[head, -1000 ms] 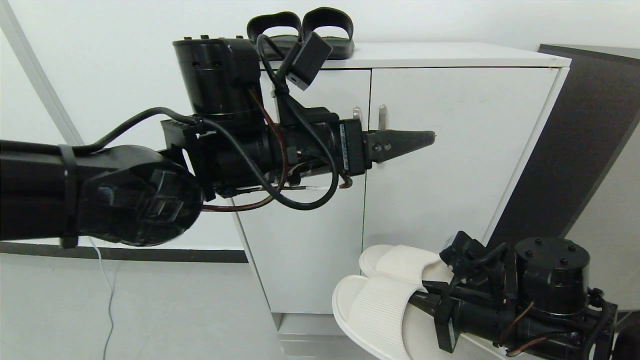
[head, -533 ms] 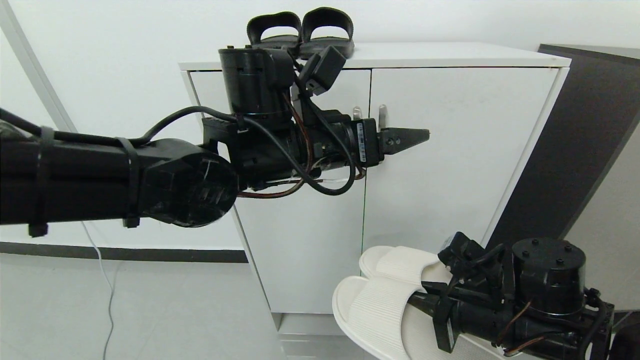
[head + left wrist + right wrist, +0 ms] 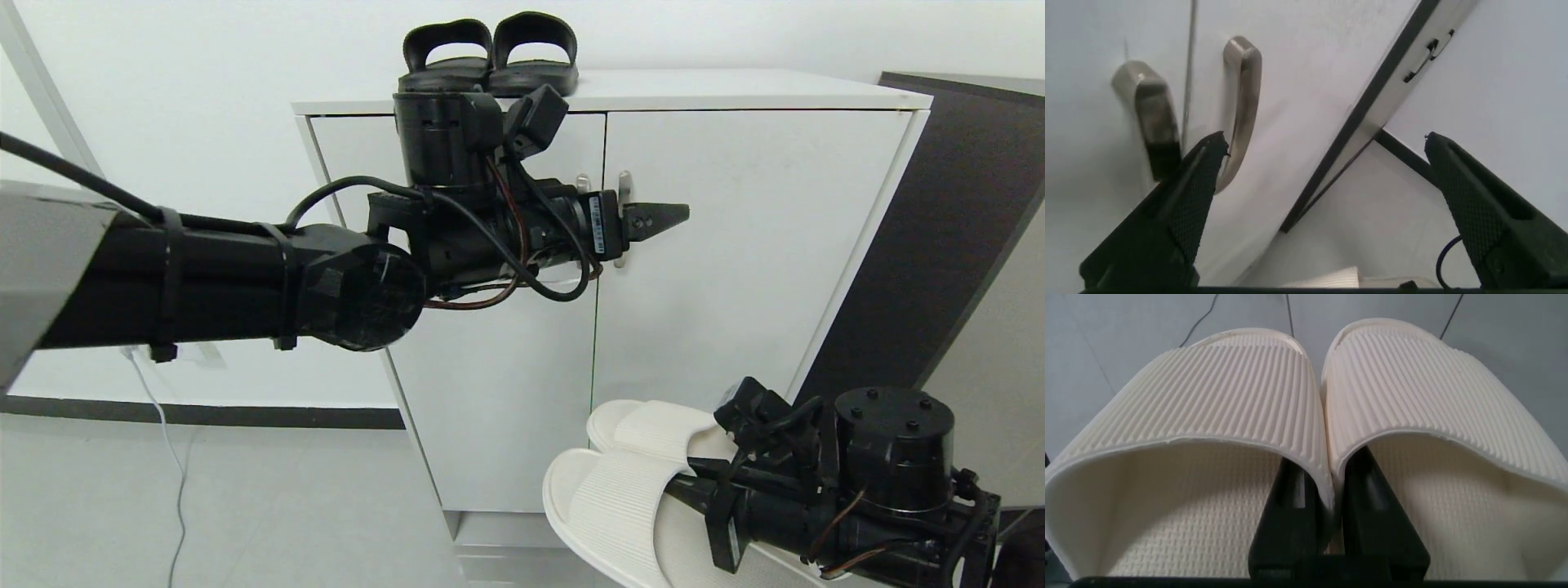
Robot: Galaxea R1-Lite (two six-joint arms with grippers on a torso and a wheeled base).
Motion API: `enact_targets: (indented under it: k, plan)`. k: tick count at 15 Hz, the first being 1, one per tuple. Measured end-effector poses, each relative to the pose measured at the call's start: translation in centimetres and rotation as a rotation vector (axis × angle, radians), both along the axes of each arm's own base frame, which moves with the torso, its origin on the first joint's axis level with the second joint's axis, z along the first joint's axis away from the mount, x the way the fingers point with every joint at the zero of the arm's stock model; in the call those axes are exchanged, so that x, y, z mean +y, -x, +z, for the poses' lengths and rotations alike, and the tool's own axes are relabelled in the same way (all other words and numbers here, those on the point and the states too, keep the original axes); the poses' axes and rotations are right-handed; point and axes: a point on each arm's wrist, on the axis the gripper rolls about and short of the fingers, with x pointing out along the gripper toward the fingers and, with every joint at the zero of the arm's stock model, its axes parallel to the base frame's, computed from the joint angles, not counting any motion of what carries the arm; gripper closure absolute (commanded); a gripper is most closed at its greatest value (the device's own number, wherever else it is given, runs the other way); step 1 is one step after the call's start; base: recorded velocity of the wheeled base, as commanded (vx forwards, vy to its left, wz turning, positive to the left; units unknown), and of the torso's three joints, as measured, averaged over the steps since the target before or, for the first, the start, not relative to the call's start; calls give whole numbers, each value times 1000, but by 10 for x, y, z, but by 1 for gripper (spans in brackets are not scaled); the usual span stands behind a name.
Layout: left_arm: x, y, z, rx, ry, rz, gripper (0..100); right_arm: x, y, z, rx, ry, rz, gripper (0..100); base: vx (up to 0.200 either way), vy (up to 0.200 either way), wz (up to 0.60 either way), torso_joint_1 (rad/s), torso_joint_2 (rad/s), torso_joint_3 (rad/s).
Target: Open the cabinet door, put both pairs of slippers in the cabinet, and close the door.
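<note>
Head view: has eased left gripper [image 3: 678, 216] forward to the right door handle [image 3: 1243, 90], fingers released, gripping nothing. Holds white slippers [image 3: 629, 490] clenched in right gripper [image 3: 1327, 498] before the closed cabinet [image 3: 735, 245]; black slippers [image 3: 490, 53] at its top's front edge. Door-pull likely next.

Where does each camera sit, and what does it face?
Head view: on the head, facing the cabinet with black slippers on top; both arms show.
Left wrist view: on that wrist, facing the door handles; open left gripper shows.
Right wrist view: on that wrist, facing white slippers held by the right gripper.
Shared: head and left wrist views both show the door handles.
</note>
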Motion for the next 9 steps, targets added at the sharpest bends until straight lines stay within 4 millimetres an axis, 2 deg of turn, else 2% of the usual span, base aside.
enact_targets:
  k: [6,7,9]
  plan:
    - [-12,-13,-8,17,-13,1,0,-1,-2,-2,5,4,-7,100,0,0,0,0,0,0]
    - [-12,-14,-8,18,-13,1,100,-1,-2,-2,6,5,-8,100,0,0,0,0,0,0]
    - [-11,-14,-10,24,-16,6,100,-1,-2,-3,8,6,-5,100,0,0,0,0,0,0]
